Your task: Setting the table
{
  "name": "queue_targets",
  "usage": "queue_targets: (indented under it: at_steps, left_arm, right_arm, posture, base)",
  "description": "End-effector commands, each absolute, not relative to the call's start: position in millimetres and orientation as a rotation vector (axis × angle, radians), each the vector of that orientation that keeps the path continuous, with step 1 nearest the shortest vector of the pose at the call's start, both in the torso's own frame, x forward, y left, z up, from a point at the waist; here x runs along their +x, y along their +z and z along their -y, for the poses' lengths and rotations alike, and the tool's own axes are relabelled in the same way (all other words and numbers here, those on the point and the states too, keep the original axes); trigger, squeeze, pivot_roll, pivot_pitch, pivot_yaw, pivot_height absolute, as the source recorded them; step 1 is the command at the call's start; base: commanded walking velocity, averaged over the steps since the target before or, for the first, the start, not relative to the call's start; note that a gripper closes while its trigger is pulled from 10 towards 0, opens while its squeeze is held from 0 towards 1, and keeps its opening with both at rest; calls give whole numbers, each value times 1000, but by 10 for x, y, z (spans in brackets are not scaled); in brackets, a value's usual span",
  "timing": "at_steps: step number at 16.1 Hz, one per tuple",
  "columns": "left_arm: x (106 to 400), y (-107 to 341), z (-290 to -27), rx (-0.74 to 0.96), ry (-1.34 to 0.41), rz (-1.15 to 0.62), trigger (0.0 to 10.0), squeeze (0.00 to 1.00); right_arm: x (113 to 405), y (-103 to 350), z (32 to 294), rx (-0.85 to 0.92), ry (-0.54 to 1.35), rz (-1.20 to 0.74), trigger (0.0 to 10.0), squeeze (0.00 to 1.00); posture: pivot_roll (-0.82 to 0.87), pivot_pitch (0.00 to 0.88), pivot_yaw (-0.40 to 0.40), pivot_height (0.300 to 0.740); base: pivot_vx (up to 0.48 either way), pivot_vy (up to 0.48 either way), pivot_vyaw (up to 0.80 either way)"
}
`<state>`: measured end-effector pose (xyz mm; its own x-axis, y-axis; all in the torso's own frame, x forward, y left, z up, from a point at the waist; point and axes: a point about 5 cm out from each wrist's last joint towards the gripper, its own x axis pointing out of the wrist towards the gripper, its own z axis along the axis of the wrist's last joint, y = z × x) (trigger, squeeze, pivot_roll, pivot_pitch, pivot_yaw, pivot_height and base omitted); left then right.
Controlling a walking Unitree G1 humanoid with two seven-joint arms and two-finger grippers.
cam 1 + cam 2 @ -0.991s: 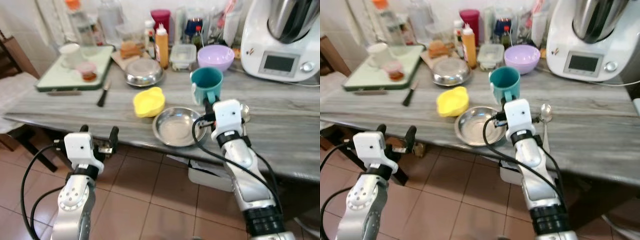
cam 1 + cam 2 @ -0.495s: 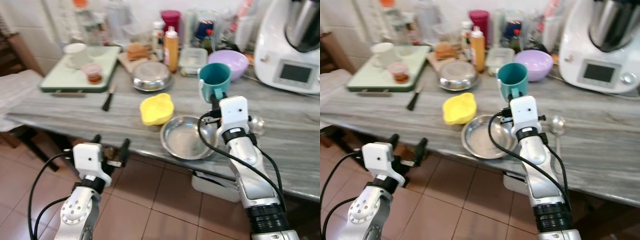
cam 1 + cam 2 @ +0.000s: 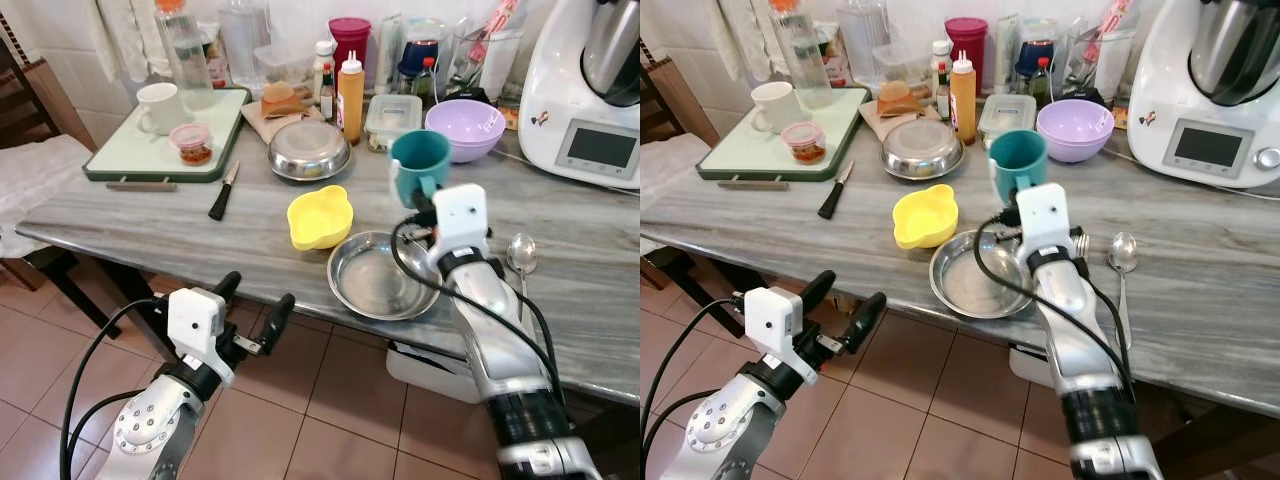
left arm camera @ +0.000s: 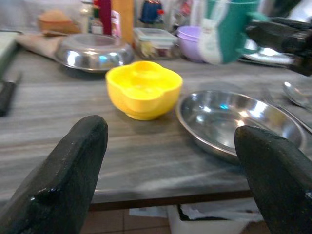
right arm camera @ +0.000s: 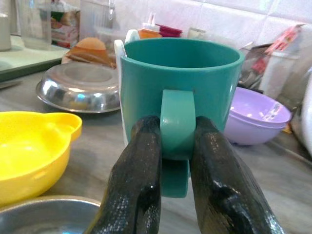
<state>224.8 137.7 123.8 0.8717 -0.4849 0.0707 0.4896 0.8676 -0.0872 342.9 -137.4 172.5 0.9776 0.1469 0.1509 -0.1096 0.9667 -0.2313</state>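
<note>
Above plate rim: right gripper (image 5: 168,161) clamps teal mug (image 3: 1017,164) handle; mug base hidden.
In front of table edge: left gripper (image 3: 250,315), fingers spread, holding nothing.

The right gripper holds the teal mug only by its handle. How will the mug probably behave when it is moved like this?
The teal mug looks rigid, probably ceramic, so it should keep its shape. The right gripper pinches only the handle, so the body's weight sits off to one side and may swing. The glossy surface looks smooth, so it might slip between the fingers.
</note>
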Motion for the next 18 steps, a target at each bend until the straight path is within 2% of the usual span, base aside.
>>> queue_targets:
  at_steps: [1, 4, 13, 18]
  left_arm:
    - [2224, 1260, -1364, -100, -534, 44, 10000, 0]
    - [2178, 1261, -1343, -113, -552, 27, 10000, 0]
    - [2149, 1366, -1223, -143, -638, 46, 10000, 0]
    - [2217, 1397, -1208, -144, -629, 62, 10000, 0]
  right_arm:
    - [3455, 1730, 1351, -210, 141, 162, 10000, 0]
    - [3535, 1667, 1277, -144, 158, 104, 10000, 0]
    - [3547, 1526, 1334, -161, 160, 61, 10000, 0]
    - [3549, 1468, 1341, -157, 166, 45, 10000, 0]
  posture:
    - [-69, 106, 51, 740]
    - [-61, 119, 49, 740]
    - [-57, 120, 51, 740]
    - [-61, 116, 55, 740]
  base:
    - [0, 0, 0]
    - [0, 0, 0]
    - [0, 0, 0]
    - [0, 0, 0]
